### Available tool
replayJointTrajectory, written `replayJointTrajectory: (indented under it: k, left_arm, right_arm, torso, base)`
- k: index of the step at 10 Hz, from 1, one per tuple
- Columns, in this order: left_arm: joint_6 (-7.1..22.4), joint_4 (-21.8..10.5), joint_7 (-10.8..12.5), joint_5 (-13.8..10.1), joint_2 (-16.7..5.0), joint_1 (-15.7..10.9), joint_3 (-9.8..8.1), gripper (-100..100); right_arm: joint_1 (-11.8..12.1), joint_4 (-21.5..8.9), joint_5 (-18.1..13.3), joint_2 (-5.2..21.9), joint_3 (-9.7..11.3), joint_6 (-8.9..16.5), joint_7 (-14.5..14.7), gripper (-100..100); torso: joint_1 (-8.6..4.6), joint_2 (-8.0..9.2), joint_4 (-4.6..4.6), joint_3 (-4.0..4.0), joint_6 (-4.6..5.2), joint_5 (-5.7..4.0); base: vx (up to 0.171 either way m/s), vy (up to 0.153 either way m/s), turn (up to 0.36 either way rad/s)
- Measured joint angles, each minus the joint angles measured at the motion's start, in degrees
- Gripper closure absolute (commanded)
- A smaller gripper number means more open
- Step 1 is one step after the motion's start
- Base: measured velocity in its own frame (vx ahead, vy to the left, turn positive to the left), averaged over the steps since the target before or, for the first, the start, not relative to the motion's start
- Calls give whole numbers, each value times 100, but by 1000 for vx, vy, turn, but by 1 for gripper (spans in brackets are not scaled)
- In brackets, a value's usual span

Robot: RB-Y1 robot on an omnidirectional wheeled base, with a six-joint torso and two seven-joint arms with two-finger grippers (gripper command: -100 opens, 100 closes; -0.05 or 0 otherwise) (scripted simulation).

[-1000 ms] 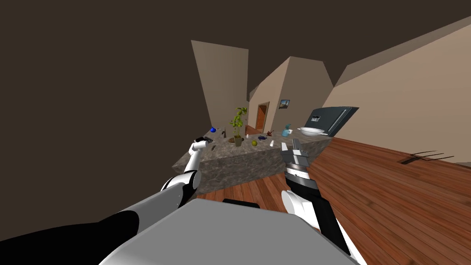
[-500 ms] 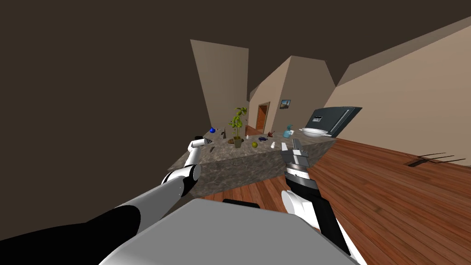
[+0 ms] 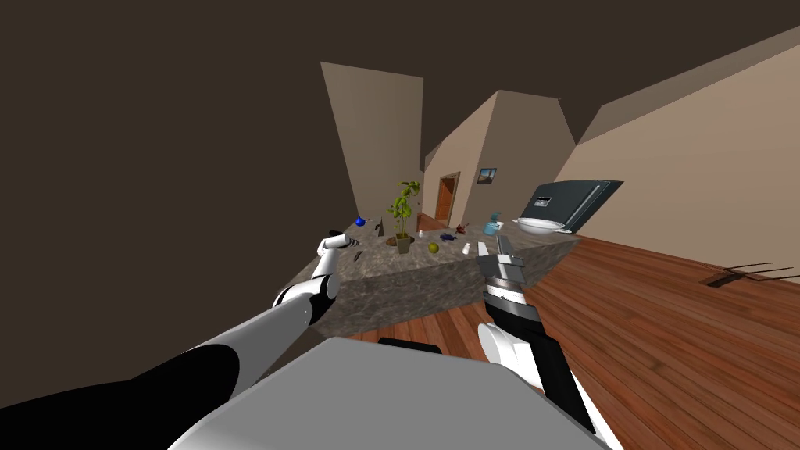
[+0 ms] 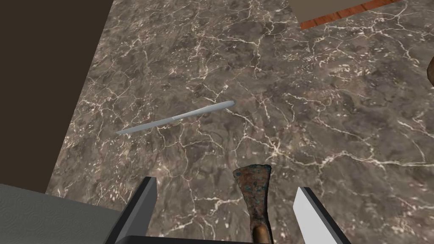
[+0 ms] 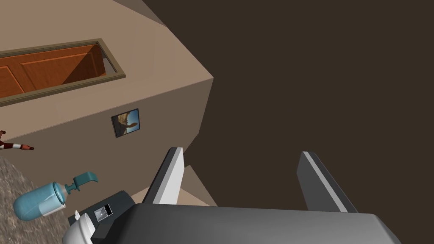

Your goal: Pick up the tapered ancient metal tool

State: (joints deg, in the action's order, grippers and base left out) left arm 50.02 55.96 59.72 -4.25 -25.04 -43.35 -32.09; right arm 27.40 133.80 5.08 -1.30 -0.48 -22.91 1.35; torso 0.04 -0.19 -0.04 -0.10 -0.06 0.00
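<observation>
Left gripper [image 4: 225, 185]: wide, over marbled bench [image 4: 322, 97]; rusty tapered tool [image 4: 253, 190] lies between jaws, touching neither. Right gripper [image 5: 241, 151]: wide.

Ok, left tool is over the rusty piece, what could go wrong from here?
The rusty tapered piece sits off centre between the left tool's open fingers, nearer one, so closing may skid or twist it. It lies flat on the marble counter, so the fingertips might scrape stone.

One rusty tapered tool [image 4: 253, 192] was counted, one slim grey utensil [image 4: 176, 117], one potted plant [image 3: 404, 209], one blue ball [image 3: 360, 221], one yellow-green fruit [image 3: 432, 247], one blue pump bottle [image 5: 38, 205], one white bowl [image 3: 537, 225].
</observation>
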Motion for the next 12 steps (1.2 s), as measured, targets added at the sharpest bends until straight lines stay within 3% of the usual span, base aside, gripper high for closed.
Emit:
replayJointTrajectory:
  k: [3, 6, 9, 12]
  left_arm:
    - [316, -476, 187, 22, -146, -220, -127, -100]
    - [553, -1208, 335, 16, -363, -488, -275, -100]
    - [905, -1380, 492, 23, -415, -509, -391, -100]
    - [1255, -1805, 651, 36, -541, -608, -524, -100]
  right_arm:
    - [0, 0, 0, 0, 0, 0, 0, 0]
    - [0, 0, 0, 0, 0, 0, 0, 0]
    - [0, 0, 0, 0, 0, 0, 0, 0]
    - [0, 0, 0, 0, 0, 0, 0, 0]
  torso:
    - [4, -9, -4, -7, 1, 2]
    - [-1, -10, -3, -7, 1, 0]
    - [4, -3, -2, -3, 0, 2]
    - [5, -11, -5, -8, 1, 3]
  base:
    - [88, -1, 18]
    - [74, -9, 15]
    - [71, 1, 17]
    - [88, 0, 22]
